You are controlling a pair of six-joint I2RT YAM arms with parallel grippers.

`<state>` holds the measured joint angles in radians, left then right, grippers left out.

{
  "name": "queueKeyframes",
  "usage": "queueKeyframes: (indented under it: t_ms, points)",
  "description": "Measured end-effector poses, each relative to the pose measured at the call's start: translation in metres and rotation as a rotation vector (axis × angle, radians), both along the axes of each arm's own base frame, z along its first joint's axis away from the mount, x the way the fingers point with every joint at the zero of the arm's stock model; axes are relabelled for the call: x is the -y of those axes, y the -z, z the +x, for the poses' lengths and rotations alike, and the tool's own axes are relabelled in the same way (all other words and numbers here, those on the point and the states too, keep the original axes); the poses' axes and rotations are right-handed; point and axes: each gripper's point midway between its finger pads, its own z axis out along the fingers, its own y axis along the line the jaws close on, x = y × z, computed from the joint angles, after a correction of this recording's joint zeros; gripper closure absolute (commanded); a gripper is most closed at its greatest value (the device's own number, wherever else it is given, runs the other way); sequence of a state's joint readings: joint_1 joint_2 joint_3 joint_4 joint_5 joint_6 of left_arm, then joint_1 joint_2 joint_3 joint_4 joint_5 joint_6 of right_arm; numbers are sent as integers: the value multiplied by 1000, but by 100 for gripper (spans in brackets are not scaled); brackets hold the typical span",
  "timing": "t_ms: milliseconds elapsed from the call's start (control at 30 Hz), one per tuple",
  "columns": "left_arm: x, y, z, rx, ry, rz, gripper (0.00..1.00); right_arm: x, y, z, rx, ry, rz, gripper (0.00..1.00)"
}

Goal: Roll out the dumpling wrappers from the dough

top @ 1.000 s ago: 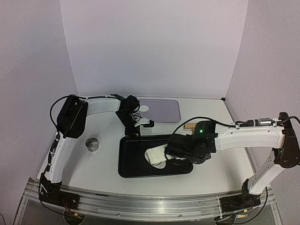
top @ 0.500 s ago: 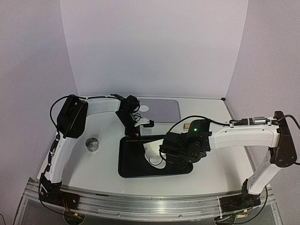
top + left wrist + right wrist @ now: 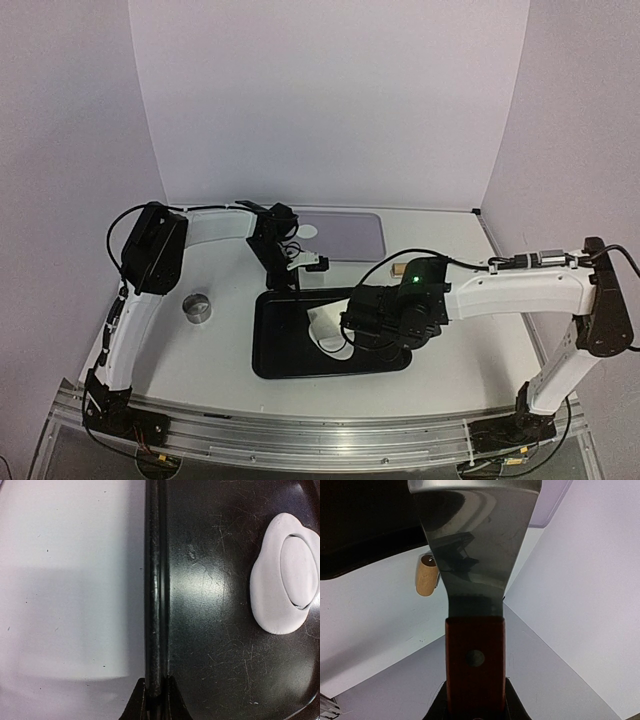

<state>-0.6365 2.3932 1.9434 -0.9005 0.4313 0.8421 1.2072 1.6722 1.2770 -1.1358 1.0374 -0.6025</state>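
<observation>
A flattened white dough sheet (image 3: 272,600) lies in the black tray (image 3: 285,350), and a round cut disc (image 3: 299,567) sits inside it. In the top view the dough (image 3: 325,325) is partly hidden under my right arm. My left gripper (image 3: 154,700) is shut on the tray's rim (image 3: 154,580) at its far edge. My right gripper (image 3: 475,707) is shut on the red-brown handle of a metal scraper (image 3: 475,545), held above the dough. One round white wrapper (image 3: 308,230) lies on the purple mat (image 3: 350,238).
A wooden rolling pin (image 3: 403,268) lies on the table behind the tray, and its end shows in the right wrist view (image 3: 426,580). A metal ring cutter (image 3: 197,307) stands left of the tray. Walls close in the back and sides.
My right arm with the scraper moved slightly left above the dough, mostly in the first half second. The left arm and tray have not moved.
</observation>
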Motion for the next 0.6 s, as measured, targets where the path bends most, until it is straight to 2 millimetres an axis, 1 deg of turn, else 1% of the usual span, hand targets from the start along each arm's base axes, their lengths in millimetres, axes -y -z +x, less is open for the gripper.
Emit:
queueKeyframes:
  t_ms: [167, 600]
  points:
    - [0, 0, 0, 0, 0, 0, 100, 5, 6, -2, -11, -1, -26, 100]
    - [0, 0, 0, 0, 0, 0, 100, 4, 12, -2, -17, 0, -43, 100]
